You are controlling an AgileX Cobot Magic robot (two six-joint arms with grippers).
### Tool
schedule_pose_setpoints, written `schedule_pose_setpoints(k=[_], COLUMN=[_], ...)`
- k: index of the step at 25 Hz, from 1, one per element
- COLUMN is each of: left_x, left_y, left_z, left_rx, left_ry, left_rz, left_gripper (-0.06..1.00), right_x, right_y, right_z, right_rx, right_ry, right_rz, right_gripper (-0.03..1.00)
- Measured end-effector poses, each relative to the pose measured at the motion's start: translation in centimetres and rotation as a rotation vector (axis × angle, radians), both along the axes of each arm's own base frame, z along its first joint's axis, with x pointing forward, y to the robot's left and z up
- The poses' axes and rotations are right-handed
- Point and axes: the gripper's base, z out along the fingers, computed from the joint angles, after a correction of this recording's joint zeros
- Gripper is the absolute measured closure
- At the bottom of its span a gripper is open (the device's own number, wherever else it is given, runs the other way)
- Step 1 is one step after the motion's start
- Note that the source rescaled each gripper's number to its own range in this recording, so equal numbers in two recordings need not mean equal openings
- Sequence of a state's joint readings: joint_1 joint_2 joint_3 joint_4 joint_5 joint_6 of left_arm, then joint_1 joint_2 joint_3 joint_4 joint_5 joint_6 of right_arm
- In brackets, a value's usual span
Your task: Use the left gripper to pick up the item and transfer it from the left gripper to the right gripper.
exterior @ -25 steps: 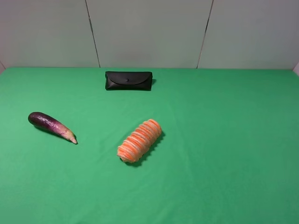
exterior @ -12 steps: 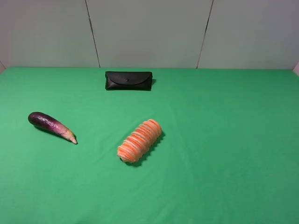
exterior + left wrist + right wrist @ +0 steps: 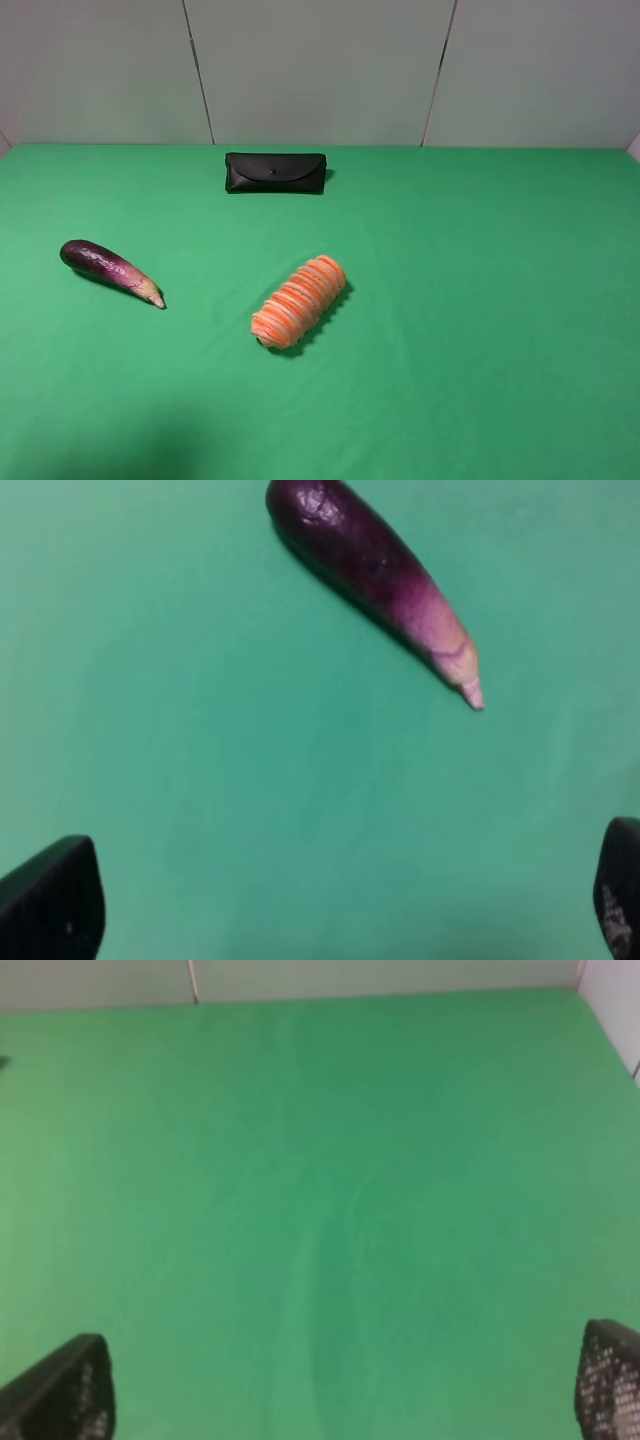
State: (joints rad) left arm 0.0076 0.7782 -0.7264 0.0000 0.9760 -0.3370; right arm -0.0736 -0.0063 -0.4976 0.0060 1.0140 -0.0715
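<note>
Only the cut-off tips of the wide-spread, empty left tool (image 3: 335,908) and right tool (image 3: 335,1388) show, the eggplant (image 3: 108,270) lying on the table (image 3: 480,330) ahead of the left one, well left of the orange roll (image 3: 298,301), the black pouch (image 3: 275,172) farthest back.

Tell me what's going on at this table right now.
Nothing is held yet. The eggplant lies on the green table, left of the orange ribbed roll in the high view, with a black pouch farther back. The left tool is open, facing the eggplant but not around it. The right tool is open too, facing green table. Neither arm shows in the high view.
</note>
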Motion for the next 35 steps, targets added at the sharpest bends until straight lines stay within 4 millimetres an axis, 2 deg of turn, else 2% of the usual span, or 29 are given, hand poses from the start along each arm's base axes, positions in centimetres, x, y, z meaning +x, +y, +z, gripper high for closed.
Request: schedule_pose_setpoints(k=[4, 10, 16, 21, 27, 35], left_x=[3.0, 7.7, 10.9, 12.2, 12.9, 13.8], left_y=[0.0, -0.8, -2.2, -4.3, -6.5, -6.4], left_z=[-1.5, -5.0, -8.5, -11.2, -13.8, -15.1], left_rx=[-0.021, -0.148, -0.297, -0.327, -0.311, -0.214], left_ry=[0.055, 0.144, 0.220, 0.281, 0.330, 0.315], left_rz=[0.040, 0.091, 0.178, 0.264, 0.392, 0.504], left_gripper=[-0.04, -0.06, -0.06, -0.06, -0.06, -0.06], right_x=[0.0, 0.0, 0.0, 0.0, 0.0, 0.0], right_y=[0.0, 0.0, 0.0, 0.0, 0.0, 0.0], right_z=[0.0, 0.0, 0.0, 0.0, 0.0, 0.0], right_rx=[0.000, 0.000, 0.000, 0.000, 0.000, 0.000], right_ry=[0.000, 0.000, 0.000, 0.000, 0.000, 0.000], right_rz=[0.000, 0.000, 0.000, 0.000, 0.000, 0.000], right_gripper=[-0.03, -0.03, -0.03, -0.03, -0.03, -0.03])
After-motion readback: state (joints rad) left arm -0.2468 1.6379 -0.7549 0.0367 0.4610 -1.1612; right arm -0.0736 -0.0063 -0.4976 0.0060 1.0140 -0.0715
